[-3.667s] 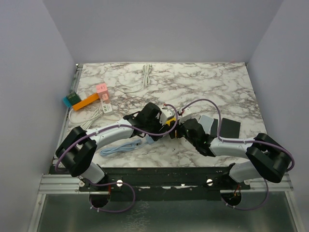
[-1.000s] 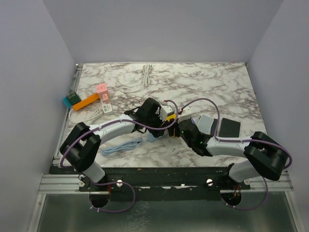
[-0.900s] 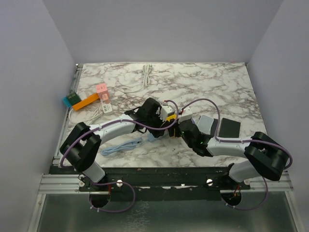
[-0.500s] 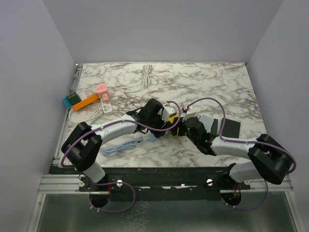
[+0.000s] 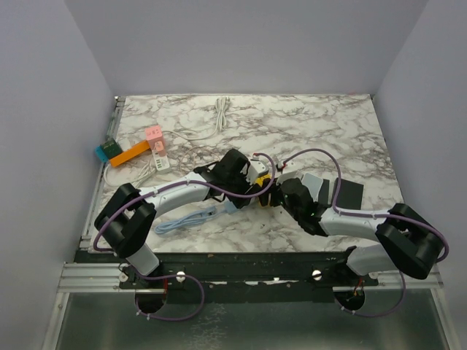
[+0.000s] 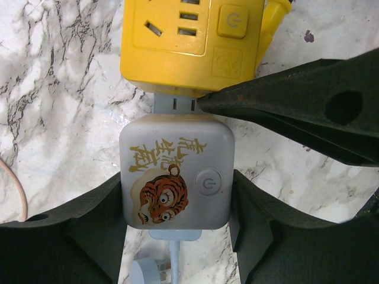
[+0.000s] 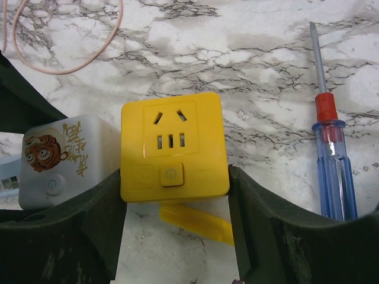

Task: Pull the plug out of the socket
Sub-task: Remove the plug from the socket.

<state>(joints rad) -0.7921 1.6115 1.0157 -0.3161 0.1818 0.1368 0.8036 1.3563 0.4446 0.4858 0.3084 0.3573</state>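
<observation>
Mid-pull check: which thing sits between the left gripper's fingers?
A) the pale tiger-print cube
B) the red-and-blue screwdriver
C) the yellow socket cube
A: in the left wrist view the left gripper clamps both sides of the tiger-print cube.

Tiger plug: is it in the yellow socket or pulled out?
Not in the yellow socket, it seems. In the left wrist view the tiger plug sits apart from the yellow socket, over a pale blue slotted strip.
</observation>
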